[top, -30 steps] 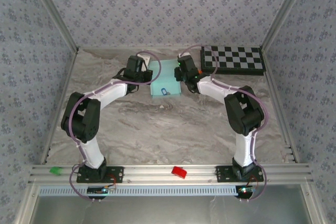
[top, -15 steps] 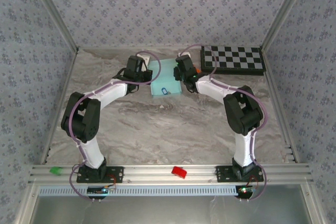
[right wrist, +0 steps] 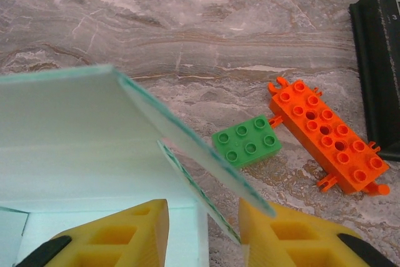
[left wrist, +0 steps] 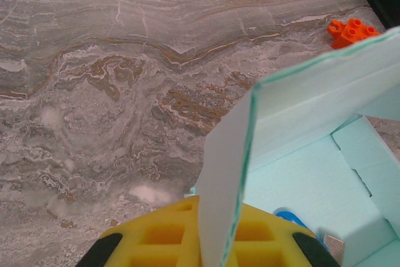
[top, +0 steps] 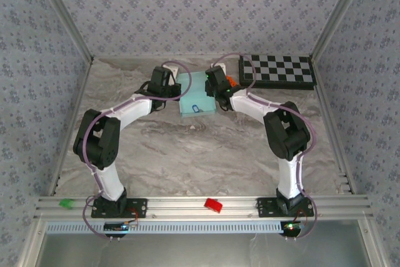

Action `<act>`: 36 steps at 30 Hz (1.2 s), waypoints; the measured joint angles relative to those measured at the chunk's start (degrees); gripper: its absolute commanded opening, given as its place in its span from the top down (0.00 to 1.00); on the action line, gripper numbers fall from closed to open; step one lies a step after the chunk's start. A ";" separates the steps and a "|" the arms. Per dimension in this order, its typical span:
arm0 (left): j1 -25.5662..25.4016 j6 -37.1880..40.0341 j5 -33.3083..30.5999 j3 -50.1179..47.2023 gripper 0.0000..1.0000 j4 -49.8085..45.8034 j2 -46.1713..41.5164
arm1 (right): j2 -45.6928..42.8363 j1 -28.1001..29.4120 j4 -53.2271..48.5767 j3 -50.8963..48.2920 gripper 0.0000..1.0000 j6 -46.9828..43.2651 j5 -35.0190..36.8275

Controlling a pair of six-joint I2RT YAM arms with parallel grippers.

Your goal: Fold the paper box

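Pale aqua paper box (left wrist: 306, 186) — walls raised, half-folded. The left gripper (left wrist: 209, 245) pinches its upright flap (left wrist: 225, 173); the right gripper (right wrist: 204, 220) stands parted — a slanted flap (right wrist: 206, 164) loose between its jaws.

Left end effector (left wrist: 206, 242) pinched, right end effector (right wrist: 203, 217) parted

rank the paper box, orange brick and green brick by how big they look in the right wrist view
1. paper box, largest, though it sits nearest the camera, which adds to its lead
2. orange brick
3. green brick, smallest
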 measured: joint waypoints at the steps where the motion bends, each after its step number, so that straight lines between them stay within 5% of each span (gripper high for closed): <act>1: 0.00 -0.02 0.00 0.02 0.90 0.00 0.00 | 0.11 0.11 -0.24 0.15 0.65 0.42 0.37; 20: 0.00 -2.16 0.24 0.35 0.92 0.00 0.31 | 0.96 1.62 -1.64 0.35 0.91 4.35 1.38; 36: -0.02 -5.64 0.20 -1.70 1.00 3.56 0.31 | 0.63 3.04 6.21 -4.57 0.97 4.17 3.32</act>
